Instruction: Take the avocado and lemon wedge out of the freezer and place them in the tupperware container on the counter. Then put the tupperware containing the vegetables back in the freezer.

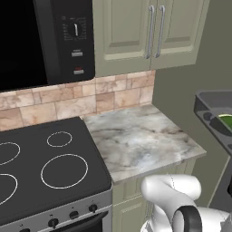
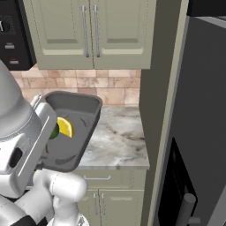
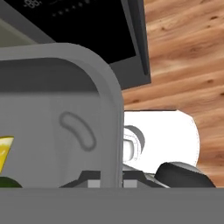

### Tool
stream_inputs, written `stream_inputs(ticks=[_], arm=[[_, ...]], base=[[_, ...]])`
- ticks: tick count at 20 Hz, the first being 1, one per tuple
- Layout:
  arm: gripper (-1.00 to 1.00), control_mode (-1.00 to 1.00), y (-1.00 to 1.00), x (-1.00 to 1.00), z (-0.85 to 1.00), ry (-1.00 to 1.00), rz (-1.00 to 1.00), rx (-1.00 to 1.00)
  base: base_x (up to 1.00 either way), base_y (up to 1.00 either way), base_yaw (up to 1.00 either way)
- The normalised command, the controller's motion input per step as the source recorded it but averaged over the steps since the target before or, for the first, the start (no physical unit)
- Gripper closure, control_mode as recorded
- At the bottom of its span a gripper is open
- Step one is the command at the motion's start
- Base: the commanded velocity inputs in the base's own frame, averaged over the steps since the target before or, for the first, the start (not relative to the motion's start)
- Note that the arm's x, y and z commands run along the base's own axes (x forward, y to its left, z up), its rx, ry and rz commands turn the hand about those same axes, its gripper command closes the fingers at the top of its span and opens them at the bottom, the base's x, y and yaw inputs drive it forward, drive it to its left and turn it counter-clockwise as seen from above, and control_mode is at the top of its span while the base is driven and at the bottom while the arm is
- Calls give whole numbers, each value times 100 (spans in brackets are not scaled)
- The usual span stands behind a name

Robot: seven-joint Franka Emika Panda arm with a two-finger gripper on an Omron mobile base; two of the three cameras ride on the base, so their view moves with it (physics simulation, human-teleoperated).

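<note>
The tupperware container is held clear of the surface, roughly level with its open face turned upward, and its rim is clamped between the jaws, which are closed on it at the bottom of the hand view. Inside the container, the lemon wedge is seen as a yellow crescent just beside the avocado, whose dark-green skin is partly hidden behind the white hand; in the hand view both lie to the left of the jaws, the lemon wedge above the avocado, against the container's grey floor with its oval moulded ridge. In the left base view a corner of the container is seen at the right edge with a patch of green inside it. The marbled surface lies below and behind the raised container and nothing is seen resting on it. Past the container, away from the jaws, a tan tiled backsplash is set under olive-green wall cabinets with silver bar handles. Beside the surface a black stovetop with white ring marks is seen, and a dark microwave hangs above it. At the right of the right base view the tall grey freezer stands with its door shut, a dark bar handle low on it. A wooden floor is seen beyond the container's rim in the hand view.
</note>
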Motion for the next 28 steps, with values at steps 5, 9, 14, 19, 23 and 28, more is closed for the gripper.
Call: stream_inputs(ticks=[5,9,14,19,23,28], arm=[[100,100,1,-7,0,-3,0,0],[100,100,0,0,0,0,0,0],[100,100,0,0,0,0,0,0],[100,100,0,0,0,0,0,0],[100,100,0,0,0,0,0,0],[100,100,0,0,0,0,0,0]], base=[[-19,8,0],[-69,52,-1],[-33,86,-11],[-9,85,-39],[-35,46,-64],[-53,8,-80]])
